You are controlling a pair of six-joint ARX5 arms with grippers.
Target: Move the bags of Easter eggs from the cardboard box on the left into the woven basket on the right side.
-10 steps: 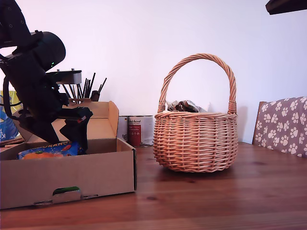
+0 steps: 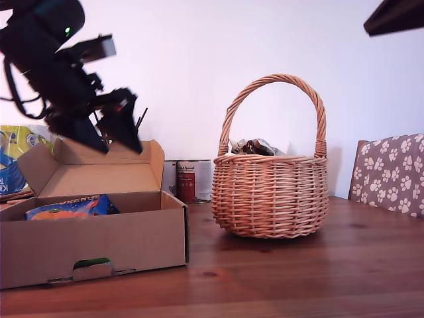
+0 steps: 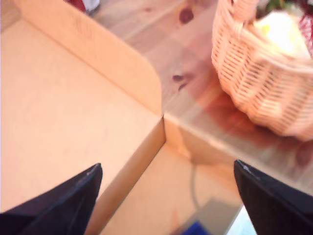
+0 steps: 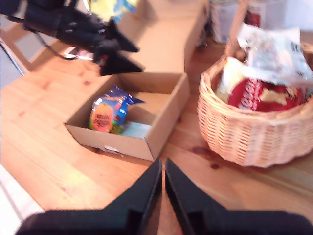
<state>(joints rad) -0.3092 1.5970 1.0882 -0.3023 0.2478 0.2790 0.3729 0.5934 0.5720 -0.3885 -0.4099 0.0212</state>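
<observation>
At the exterior view's far left a yellow-and-blue pack stood behind the box, its print too cut off to read. The first gripper hung above the box, over the raised lid flap, jaws spread wide with nothing between them; the first wrist view showed its two dark fingertips well apart over bare cardboard.

The box sat on the wooden table at the exterior view's left, lid flap up, green showing through the front tab slot. One egg bag lay inside against the front wall, orange and blue, with letters reading roughly "ORAN" along its top edge. In the second wrist view the same bag showed an orange oval with blurred writing, not readable. A pale flat item lay beside it in the box; what it was could not be told.

Behind the box stood a holder of dark sticks. Between box and basket, a can with a red-and-white label, text too small to read.

The basket stood at the exterior view's right of the box, apart from it, upright. Inside lay a red bag with white lettering, blurred, and a crinkled clear-and-white wrapper on top.

The second gripper was pressed together, empty, above the table between box and basket. A paw-print cushion sat at the exterior view's far right.
</observation>
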